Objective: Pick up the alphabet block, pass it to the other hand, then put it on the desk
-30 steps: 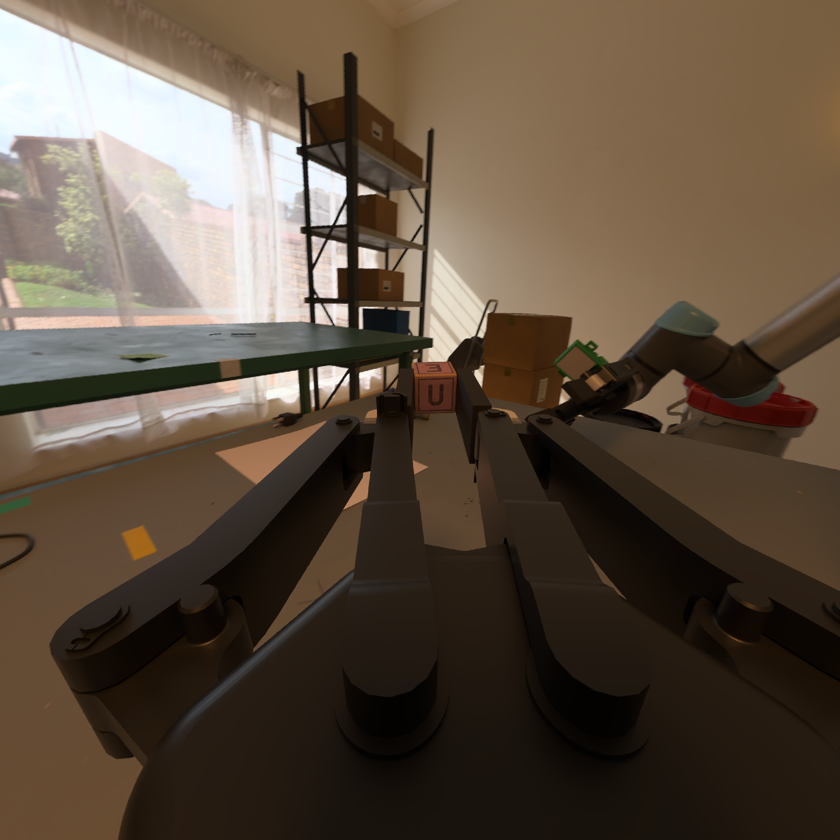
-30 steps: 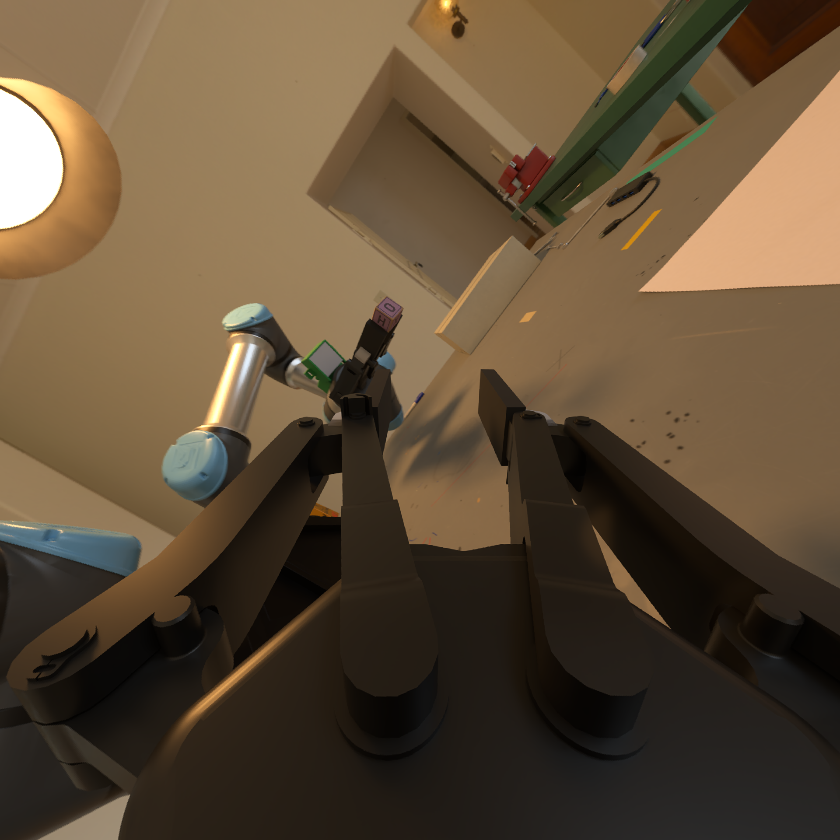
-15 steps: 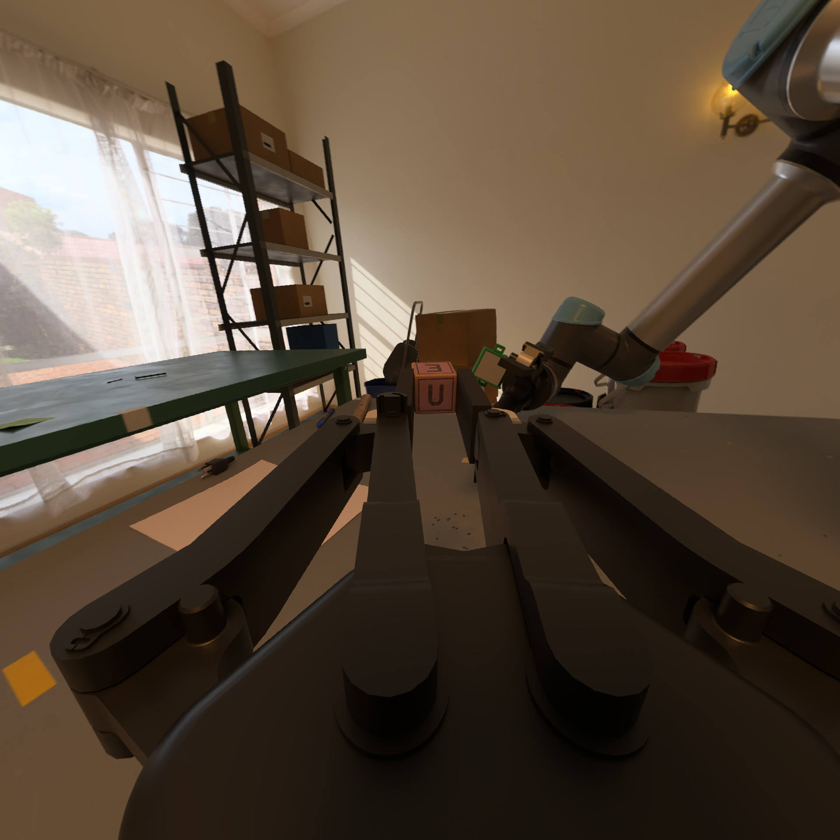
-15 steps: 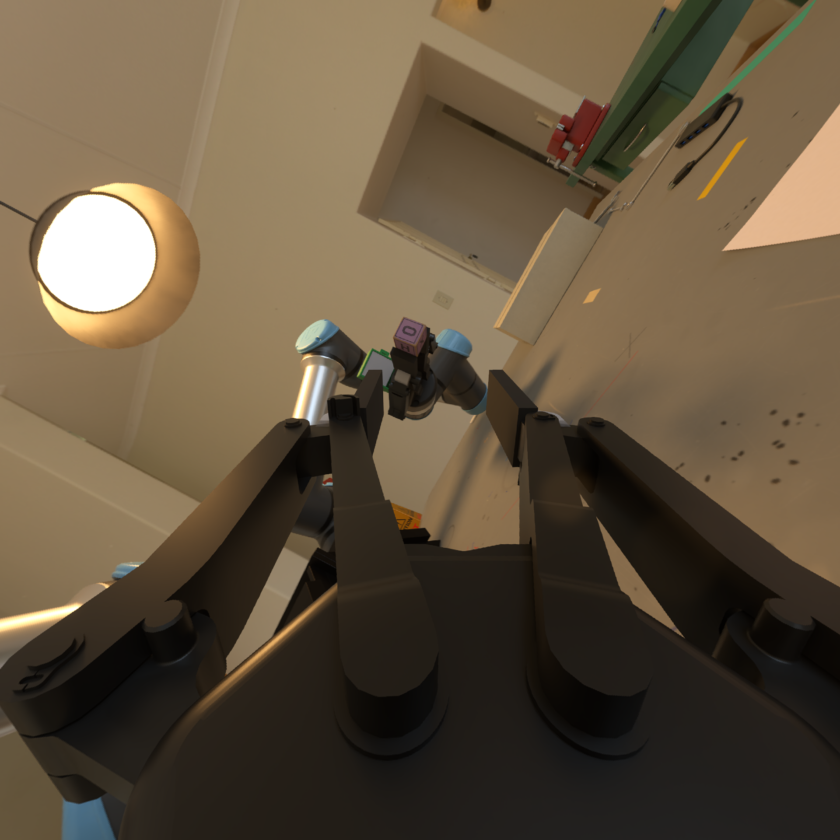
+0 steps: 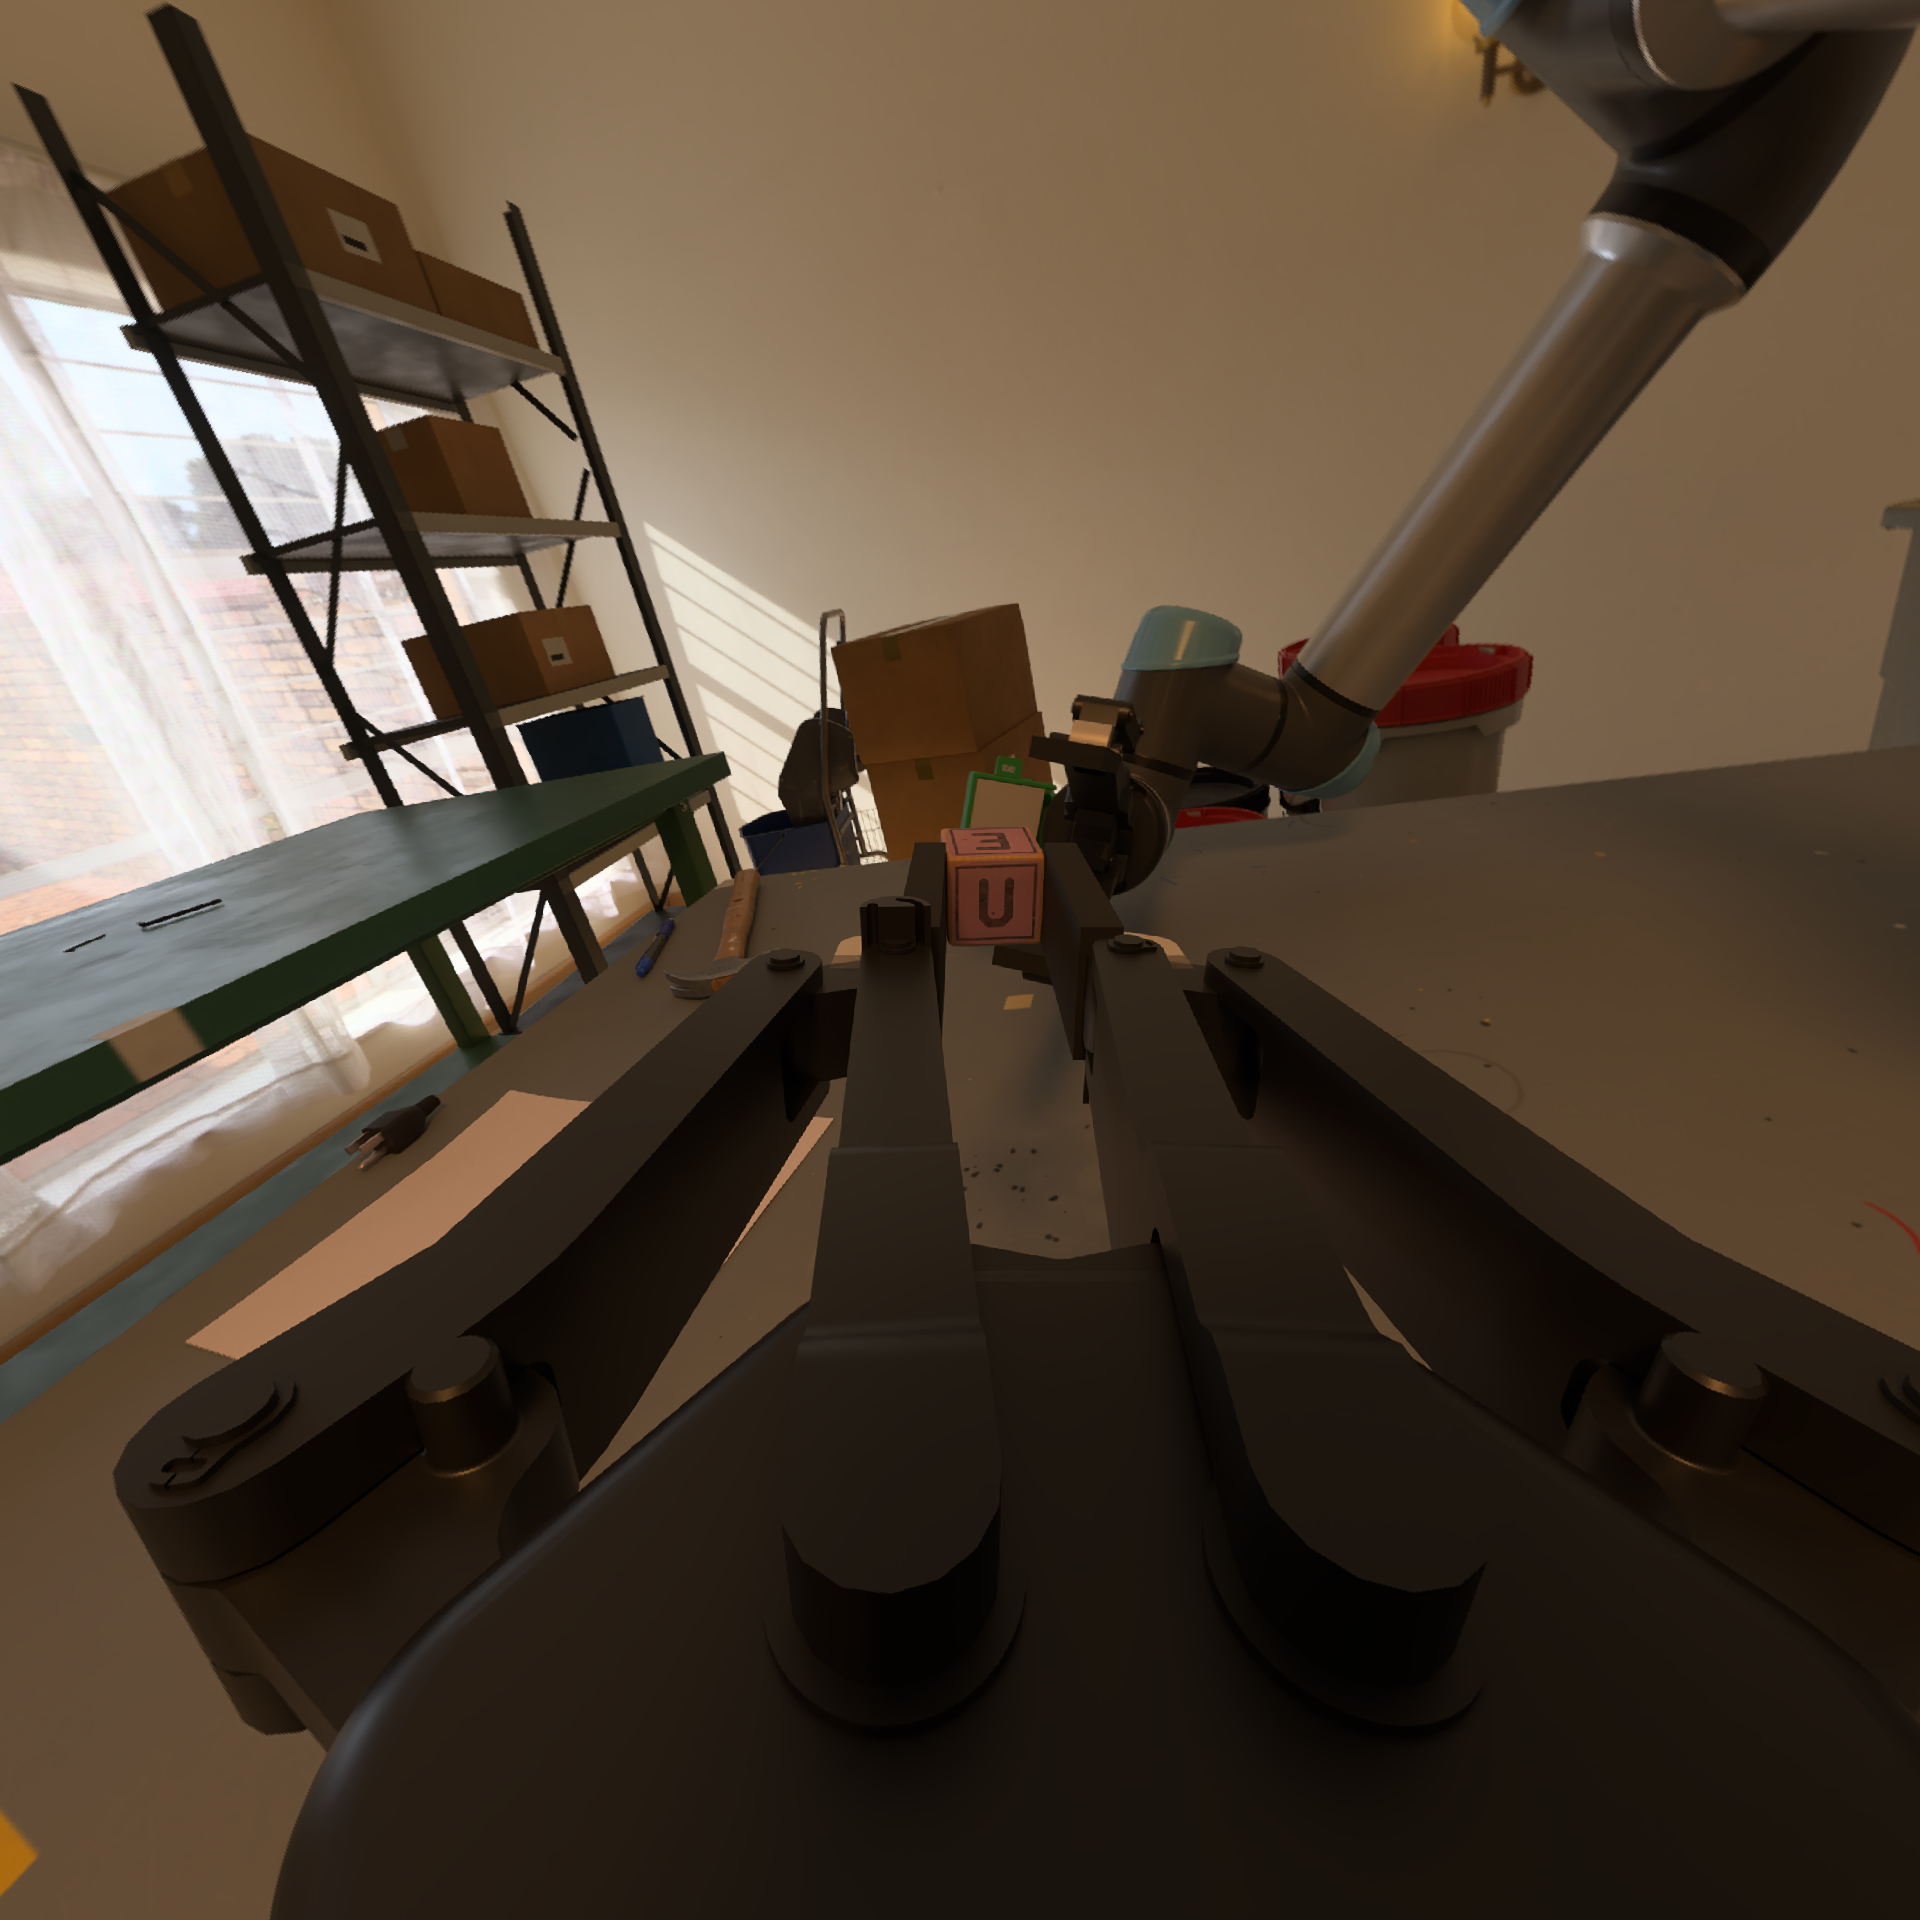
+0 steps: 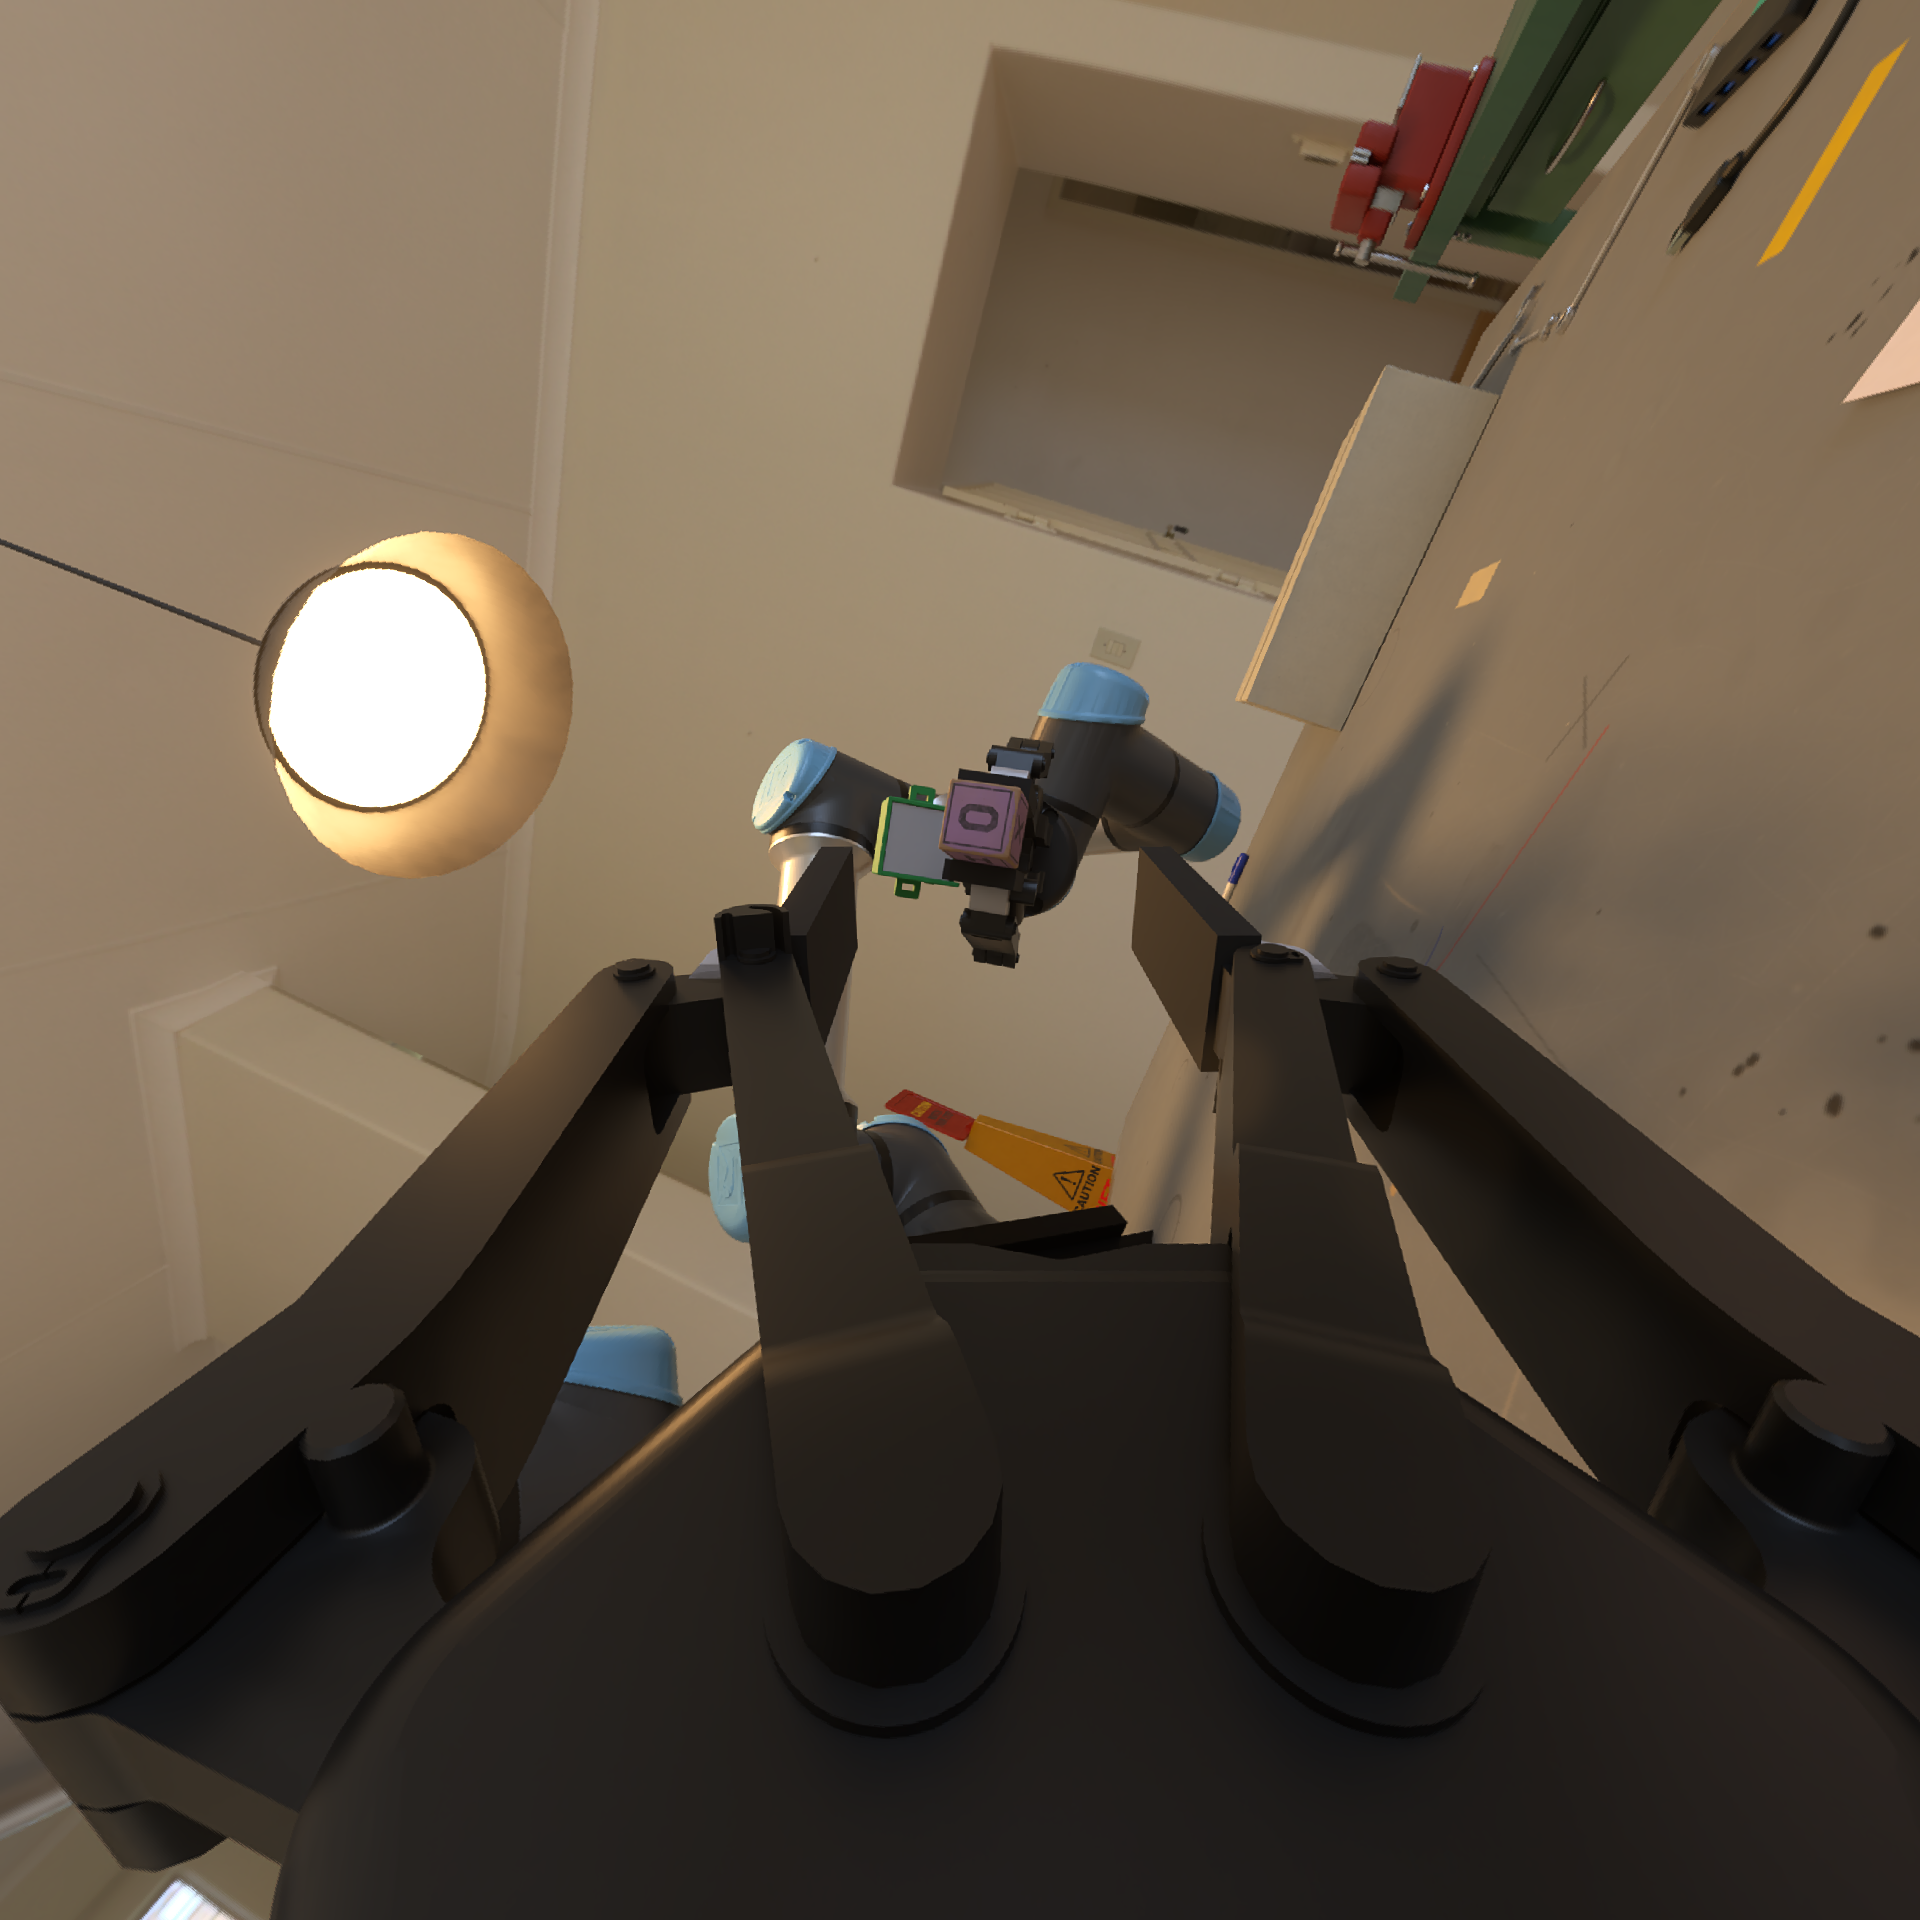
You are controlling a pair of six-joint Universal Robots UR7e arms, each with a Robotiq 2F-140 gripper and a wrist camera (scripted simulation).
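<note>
The alphabet block (image 5: pixel 992 902) is a pink-faced cube with a letter on each face. My left gripper (image 5: pixel 1000 894) is shut on it and holds it in the air above the grey desk (image 5: pixel 1507 935). My right gripper (image 6: pixel 992 920) is open and empty, its fingers (image 6: pixel 1179 961) spread wide. It points at the block (image 6: pixel 982 823), which shows a purple face and sits some way beyond the fingertips, along the line between them. The right gripper (image 5: pixel 1086 821) also shows in the left wrist view, just behind the block, facing it.
A hammer (image 5: pixel 736 920) and a pen (image 5: pixel 655 943) lie on the desk's far left part. A green table (image 5: pixel 364 894), a shelf rack (image 5: pixel 416 499) with boxes, stacked cardboard boxes (image 5: pixel 940 717) and a red-lidded bucket (image 5: pixel 1434 696) stand beyond. A white box (image 6: pixel 1361 551) sits on the desk.
Both arms have swung to face each other. The right gripper has come closer to the block, which now lies in line between its open fingers. The left gripper still holds the block.
</note>
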